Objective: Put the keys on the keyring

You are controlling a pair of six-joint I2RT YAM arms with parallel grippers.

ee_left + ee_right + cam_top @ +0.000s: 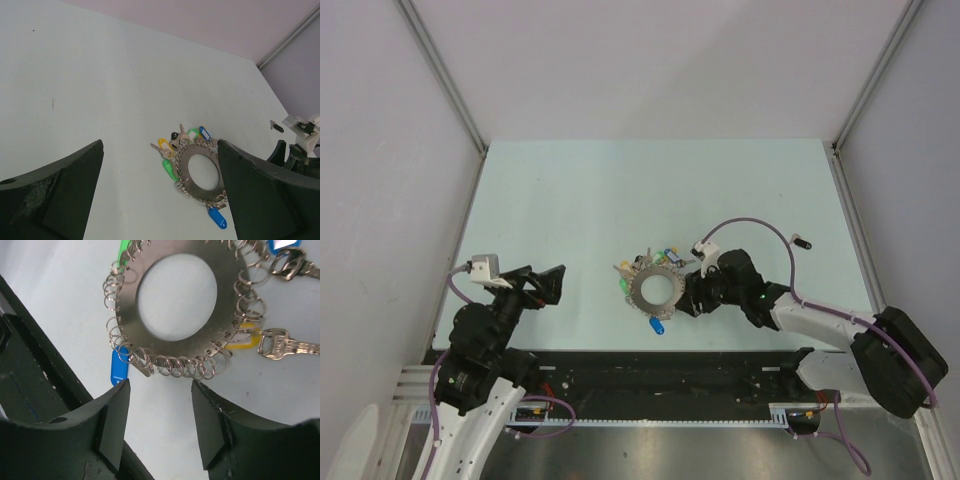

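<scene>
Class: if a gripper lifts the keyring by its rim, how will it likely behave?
The keyring looks like a flat, stiff metal plate, so it probably won't sag. The rings and keys on its rim would likely dangle and swing. Lying flat, it may slide when pushed rather than roll.

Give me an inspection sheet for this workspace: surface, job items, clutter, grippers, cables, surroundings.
Surface: pale green table, no spills seen.
Job's things: keyring lying flat mid-table; keys with blue, green and yellow tags fanned around its rim; one key with a black tag lying apart, toward the right edge.
Clutter: none seen.
Grippers: left gripper open, well clear; right gripper open at the keyring's rim, holding nothing.
Cables: purple cable arches over the right arm.
Surroundings: white walls, metal frame posts.
</scene>
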